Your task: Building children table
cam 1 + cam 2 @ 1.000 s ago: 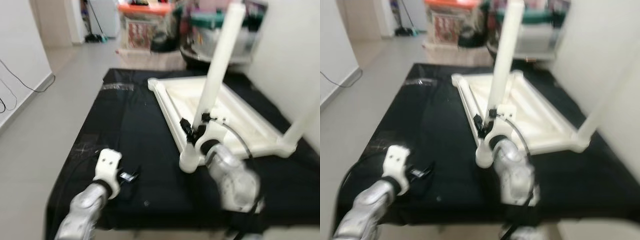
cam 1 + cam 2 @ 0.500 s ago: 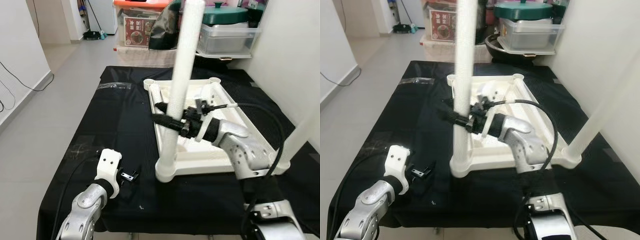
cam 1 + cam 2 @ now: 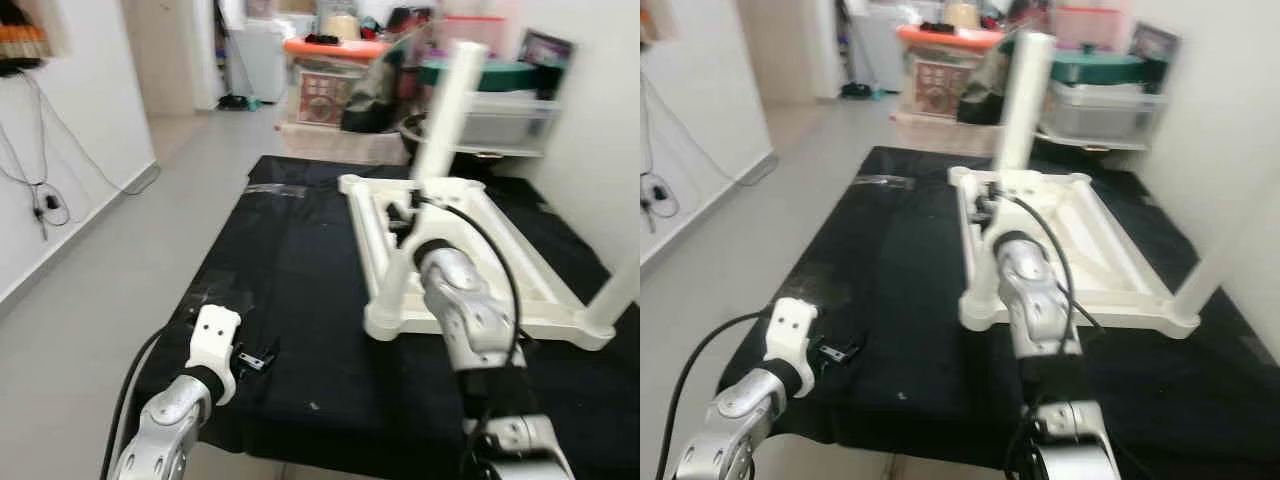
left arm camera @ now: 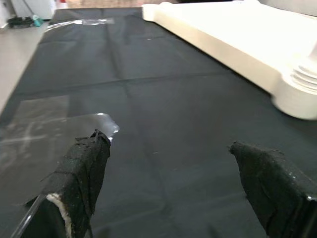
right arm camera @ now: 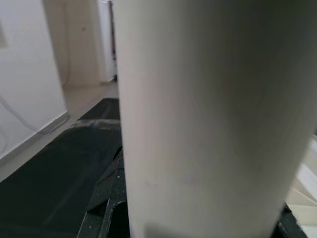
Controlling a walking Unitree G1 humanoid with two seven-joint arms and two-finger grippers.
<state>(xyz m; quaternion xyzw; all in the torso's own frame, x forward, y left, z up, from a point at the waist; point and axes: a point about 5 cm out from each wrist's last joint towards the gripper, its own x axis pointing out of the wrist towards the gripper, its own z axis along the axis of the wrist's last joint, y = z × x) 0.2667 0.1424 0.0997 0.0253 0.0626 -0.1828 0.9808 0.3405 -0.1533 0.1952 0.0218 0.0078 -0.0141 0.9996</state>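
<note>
Right gripper (image 3: 405, 212) clamps white table leg (image 3: 443, 112) | keep leg plumb in tabletop (image 3: 520, 262) socket | left gripper (image 4: 173, 183) wide, idle.

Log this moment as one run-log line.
right gripper: shut on table leg | left gripper: open, idle over black cloth | tabletop: upside down

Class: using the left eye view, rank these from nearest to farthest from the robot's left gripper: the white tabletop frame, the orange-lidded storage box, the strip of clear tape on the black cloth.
1. white tabletop frame, to its right on the black cloth.
2. clear tape, at the cloth's far edge.
3. orange-lidded box, on the floor beyond.

Measured from the left gripper.
</note>
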